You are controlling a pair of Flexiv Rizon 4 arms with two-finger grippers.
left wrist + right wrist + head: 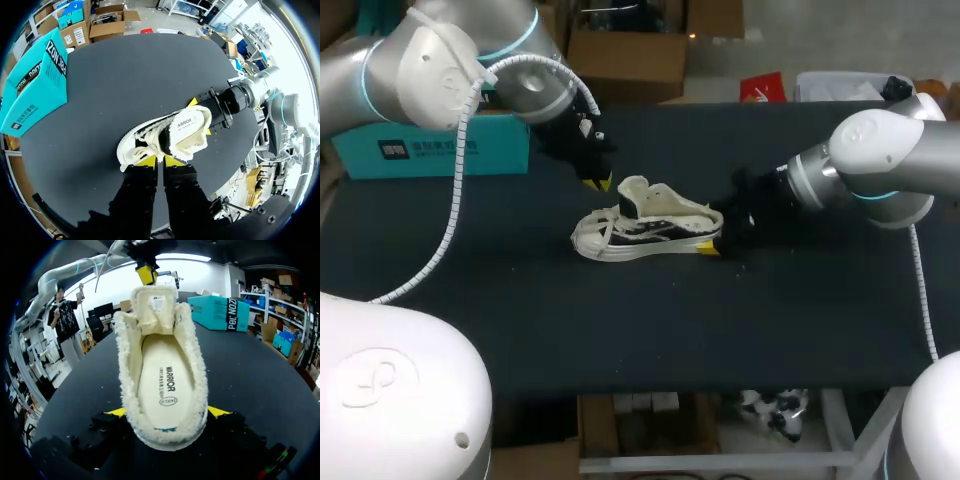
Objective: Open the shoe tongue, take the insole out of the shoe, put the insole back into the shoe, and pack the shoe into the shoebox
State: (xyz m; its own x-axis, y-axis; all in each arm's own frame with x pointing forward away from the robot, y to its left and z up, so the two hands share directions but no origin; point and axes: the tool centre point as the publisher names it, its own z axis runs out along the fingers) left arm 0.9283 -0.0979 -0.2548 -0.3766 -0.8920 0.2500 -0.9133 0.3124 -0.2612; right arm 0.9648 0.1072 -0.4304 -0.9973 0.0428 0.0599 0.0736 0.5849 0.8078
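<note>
A cream fleece-lined shoe (640, 228) lies mid-table, toe to the left. Its tongue (152, 302) stands up, baring the insole (162, 385) inside. My right gripper (715, 243) holds the heel from both sides, a yellow tip on each flank (167, 412). My left gripper (600, 183) hovers at the tongue's top edge (161, 161), its tips nearly together with nothing visible between them. The tongue (190, 127) lies just ahead of it. The teal shoebox (430, 150) sits open at the back left.
The black tabletop (520, 310) stretches wide in front of the shoe. My left arm's white cable (450, 220) hangs over the table's left part. The shoebox (35, 85) lies well off to the side of the shoe.
</note>
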